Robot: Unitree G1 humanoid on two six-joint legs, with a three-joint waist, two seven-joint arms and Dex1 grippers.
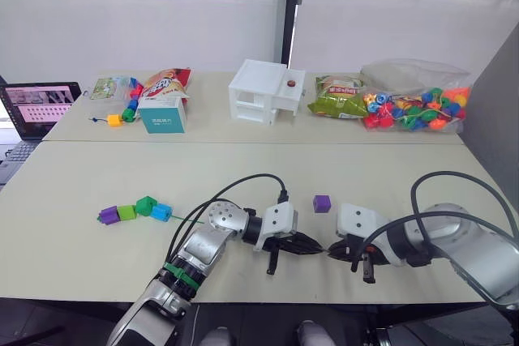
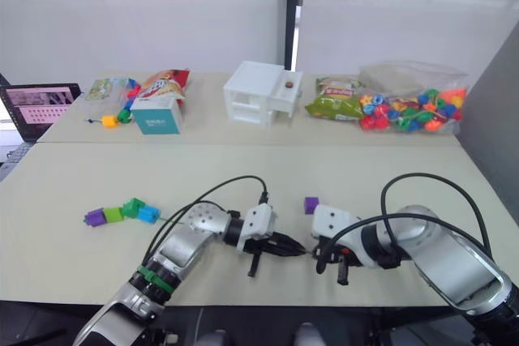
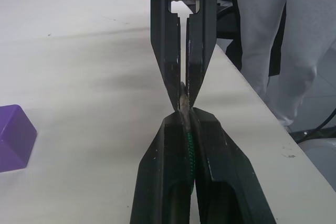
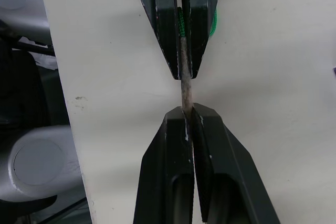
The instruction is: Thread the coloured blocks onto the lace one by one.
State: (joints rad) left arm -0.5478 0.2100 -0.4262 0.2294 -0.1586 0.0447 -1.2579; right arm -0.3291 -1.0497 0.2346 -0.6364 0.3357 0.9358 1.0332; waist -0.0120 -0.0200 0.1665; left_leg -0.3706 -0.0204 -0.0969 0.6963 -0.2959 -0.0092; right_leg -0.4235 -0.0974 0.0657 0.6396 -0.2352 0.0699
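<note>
My left gripper [image 1: 315,246] and right gripper [image 1: 332,254] meet tip to tip near the table's front edge. Both are shut on the lace: the left [image 3: 185,116] clamps the green cord [image 3: 190,150], and the right [image 4: 187,113] clamps the stiff grey tip [image 4: 186,90] just beyond it. The lace [image 1: 180,219] trails left to a row of blocks: blue [image 1: 161,211], dark green [image 1: 146,205], light green [image 1: 126,212] and purple [image 1: 108,215]. A second purple block [image 1: 322,202] lies loose on the table just behind the two grippers.
Along the back of the table stand a small white drawer cabinet [image 1: 266,91], a clear bag of coloured beads [image 1: 418,107], a green snack bag [image 1: 336,99], a teal box [image 1: 162,115] and another bead string [image 1: 122,111]. A laptop [image 1: 40,107] sits at the far left.
</note>
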